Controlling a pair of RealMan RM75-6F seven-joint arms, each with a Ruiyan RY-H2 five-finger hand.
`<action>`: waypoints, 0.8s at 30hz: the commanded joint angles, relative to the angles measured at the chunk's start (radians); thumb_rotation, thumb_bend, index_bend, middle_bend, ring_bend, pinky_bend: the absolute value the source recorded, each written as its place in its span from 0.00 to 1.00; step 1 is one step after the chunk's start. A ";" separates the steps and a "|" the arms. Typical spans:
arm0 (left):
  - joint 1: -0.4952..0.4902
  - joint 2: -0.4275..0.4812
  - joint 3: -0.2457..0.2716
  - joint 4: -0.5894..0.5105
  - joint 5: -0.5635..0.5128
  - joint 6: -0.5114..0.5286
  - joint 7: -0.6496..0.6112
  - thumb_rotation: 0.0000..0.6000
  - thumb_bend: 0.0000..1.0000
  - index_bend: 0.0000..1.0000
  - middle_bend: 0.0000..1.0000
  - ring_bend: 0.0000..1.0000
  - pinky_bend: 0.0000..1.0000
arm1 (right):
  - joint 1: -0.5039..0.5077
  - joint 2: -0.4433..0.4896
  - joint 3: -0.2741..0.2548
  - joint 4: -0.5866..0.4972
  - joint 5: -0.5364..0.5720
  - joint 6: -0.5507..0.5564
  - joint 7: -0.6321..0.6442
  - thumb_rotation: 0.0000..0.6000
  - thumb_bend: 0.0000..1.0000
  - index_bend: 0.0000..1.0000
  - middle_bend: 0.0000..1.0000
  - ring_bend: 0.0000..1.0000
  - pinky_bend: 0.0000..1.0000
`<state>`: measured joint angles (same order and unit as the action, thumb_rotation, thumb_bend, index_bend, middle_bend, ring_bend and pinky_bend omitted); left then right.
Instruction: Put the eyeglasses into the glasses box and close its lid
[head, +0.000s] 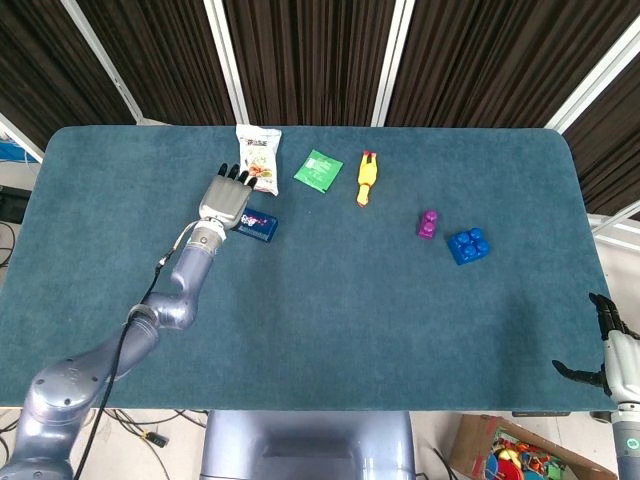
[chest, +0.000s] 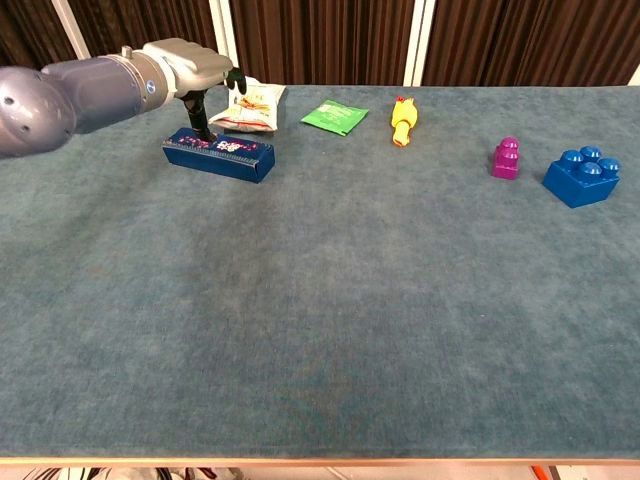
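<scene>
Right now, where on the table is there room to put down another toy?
The whole near half of the table is bare. There is also a bare gap between the yellow chicken and the purple block. The far left is crowded: the left hand hovers above the blue box, beside the snack bag and green packet.

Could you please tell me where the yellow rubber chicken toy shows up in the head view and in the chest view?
Head view: yellow chicken toy lies near the table's far edge, a little right of centre.
Chest view: it lies at the far edge, right of centre.
Shared landmark: the green packet lies just to its left in both.
</scene>
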<state>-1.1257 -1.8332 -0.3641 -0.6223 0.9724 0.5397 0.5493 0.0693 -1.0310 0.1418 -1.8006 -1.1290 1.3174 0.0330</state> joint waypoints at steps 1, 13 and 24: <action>0.013 0.081 0.018 -0.111 -0.059 -0.038 0.062 1.00 0.20 0.17 0.15 0.04 0.09 | 0.000 -0.001 0.001 0.000 0.001 0.001 0.000 1.00 0.20 0.00 0.08 0.19 0.26; -0.013 0.113 0.116 -0.170 -0.262 -0.083 0.171 1.00 0.20 0.17 0.16 0.04 0.09 | -0.001 0.001 0.004 -0.002 0.010 -0.001 0.004 1.00 0.20 0.00 0.08 0.19 0.26; -0.037 0.077 0.136 -0.130 -0.252 -0.062 0.111 1.00 0.26 0.19 0.17 0.04 0.09 | -0.001 0.006 0.003 -0.006 0.015 -0.007 0.006 1.00 0.20 0.00 0.08 0.19 0.26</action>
<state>-1.1588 -1.7514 -0.2299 -0.7590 0.7156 0.4756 0.6663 0.0682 -1.0253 0.1445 -1.8064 -1.1141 1.3099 0.0389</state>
